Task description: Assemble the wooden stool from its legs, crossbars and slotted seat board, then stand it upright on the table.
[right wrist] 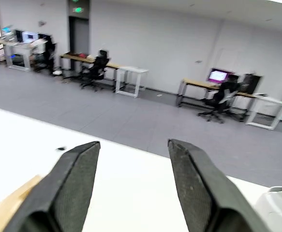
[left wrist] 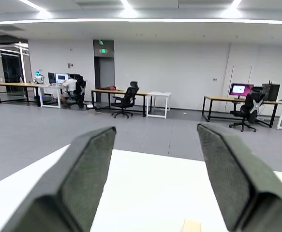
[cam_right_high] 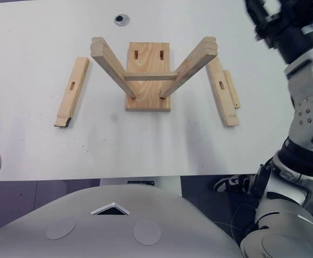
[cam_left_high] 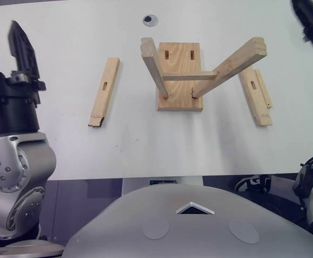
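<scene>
Stool's half built here. The seat board (cam_left_high: pixel 179 58) lies flat in the middle of the white table (cam_left_high: pixel 145 150), with two open slots showing at its far end. Two legs are stuck into its near end and splay up and outward: the left-leaning leg (cam_left_high: pixel 155 67) and the right-leaning leg (cam_left_high: pixel 234 64). A crossbar (cam_left_high: pixel 188 76) bridges them.

On the robot's left a loose leg (cam_left_high: pixel 104 91) lies flat with a slot in its middle, well apart from the board. On the right a second loose leg (cam_left_high: pixel 254 97) lies flat too, with a thin spare crossbar (cam_left_high: pixel 263 88) just beside it on the outer side. A small dark round thing (cam_left_high: pixel 150 20) sits near the table's far edge.

The left gripper (left wrist: pixel 156 130) hangs over the table's left edge, partly spread with nothing in it. The right gripper (right wrist: pixel 134 143) is up by the far right corner, also spread and holding nothing.

As for writing, there's a green sign (left wrist: pixel 102 43) above a doorway in the room behind, but it's too small to read.
</scene>
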